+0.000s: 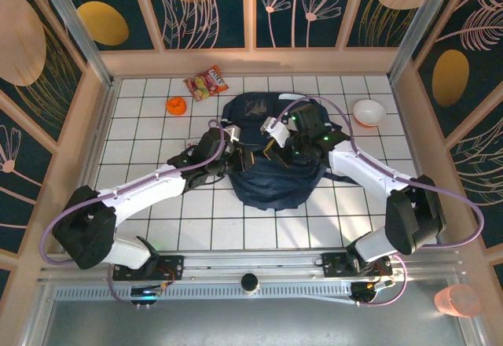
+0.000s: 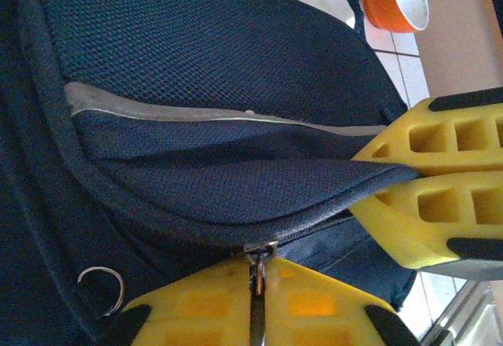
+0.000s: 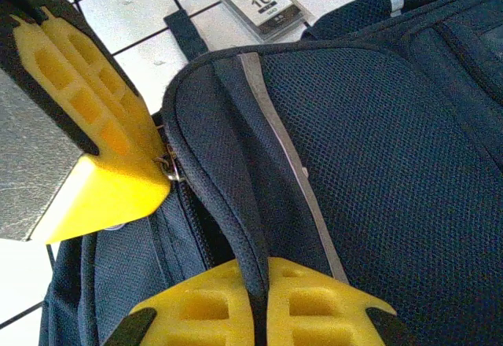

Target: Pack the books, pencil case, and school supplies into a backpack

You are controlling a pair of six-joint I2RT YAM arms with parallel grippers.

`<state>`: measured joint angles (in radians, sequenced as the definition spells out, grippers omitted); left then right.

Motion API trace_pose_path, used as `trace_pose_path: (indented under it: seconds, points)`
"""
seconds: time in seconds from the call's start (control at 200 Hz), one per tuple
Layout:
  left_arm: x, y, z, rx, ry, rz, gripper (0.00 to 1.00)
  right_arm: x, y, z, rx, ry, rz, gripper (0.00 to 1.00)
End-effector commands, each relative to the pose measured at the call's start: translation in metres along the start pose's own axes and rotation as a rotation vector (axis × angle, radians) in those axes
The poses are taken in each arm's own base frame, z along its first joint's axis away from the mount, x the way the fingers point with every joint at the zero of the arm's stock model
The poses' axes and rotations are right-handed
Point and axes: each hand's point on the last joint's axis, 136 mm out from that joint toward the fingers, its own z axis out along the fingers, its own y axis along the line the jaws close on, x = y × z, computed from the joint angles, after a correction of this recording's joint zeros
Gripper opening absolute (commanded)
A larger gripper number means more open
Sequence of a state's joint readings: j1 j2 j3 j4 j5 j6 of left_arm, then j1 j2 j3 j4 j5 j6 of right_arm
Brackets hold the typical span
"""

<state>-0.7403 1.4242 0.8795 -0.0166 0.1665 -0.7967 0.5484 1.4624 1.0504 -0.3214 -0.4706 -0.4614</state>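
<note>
The navy backpack (image 1: pixel 271 169) lies in the middle of the tiled table, with both grippers at its top. My left gripper (image 2: pixel 259 275) (image 1: pixel 242 156) is shut on the metal zipper pull (image 2: pixel 258 269), its slider sitting at the seam under the flap. My right gripper (image 3: pixel 262 287) (image 1: pixel 275 149) is shut on the piped flap edge (image 3: pixel 236 204) next to the zipper. The right gripper's yellow fingers (image 2: pixel 440 181) pinch that flap in the left wrist view. A grey-white flat box marked "10", one of the school supplies, lies on the tiles beyond the backpack.
A red-orange snack packet (image 1: pixel 206 83) and a small orange object (image 1: pixel 176 106) lie at the back left. A white bowl (image 1: pixel 368 112) stands at the back right. Wooden walls ring the table. A metal ring (image 2: pixel 102 285) hangs from the backpack.
</note>
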Motion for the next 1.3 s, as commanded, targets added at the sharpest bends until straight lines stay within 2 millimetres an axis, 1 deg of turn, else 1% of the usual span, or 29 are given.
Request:
trace_pose_path:
  seconds: [0.0,0.14,0.285,0.45,0.575,0.716,0.836,1.011,1.096,1.171,1.211,1.296]
  points:
    - [-0.006,0.016,0.000,-0.097,-0.025,0.037,0.00,-0.036,-0.008,-0.024,0.007,-0.109,-0.016,0.00]
    - [-0.013,0.038,-0.007,-0.135,-0.052,0.023,0.00,-0.040,-0.001,-0.041,-0.022,-0.136,-0.069,0.00]
    - [-0.030,0.056,-0.017,-0.167,-0.089,0.032,0.00,-0.040,0.008,-0.056,-0.064,-0.155,-0.136,0.00]
    - [-0.043,0.063,-0.022,-0.197,-0.099,0.099,0.00,-0.037,0.007,-0.065,-0.082,-0.148,-0.160,0.00]
    - [-0.051,0.072,-0.024,-0.240,-0.114,0.147,0.00,-0.038,0.010,-0.071,-0.120,-0.155,-0.189,0.00]
    - [-0.062,0.086,-0.021,-0.294,-0.136,0.199,0.00,-0.042,0.020,-0.080,-0.179,-0.166,-0.226,0.00]
    - [-0.071,0.095,-0.015,-0.337,-0.143,0.249,0.01,-0.043,0.021,-0.086,-0.206,-0.171,-0.239,0.00]
    - [-0.085,0.096,-0.005,-0.353,-0.176,0.311,0.04,-0.047,0.019,-0.088,-0.213,-0.175,-0.238,0.00]
    - [-0.091,0.099,-0.001,-0.367,-0.189,0.314,0.08,-0.049,0.016,-0.088,-0.207,-0.178,-0.237,0.00]
    - [-0.093,0.099,0.001,-0.359,-0.193,0.294,0.12,-0.048,0.009,-0.087,-0.180,-0.170,-0.218,0.00]
    - [-0.093,0.098,0.001,-0.346,-0.193,0.275,0.16,-0.047,0.004,-0.085,-0.157,-0.160,-0.204,0.00]
    - [-0.098,0.094,-0.005,-0.317,-0.214,0.210,0.30,-0.045,-0.004,-0.084,-0.121,-0.149,-0.182,0.00]
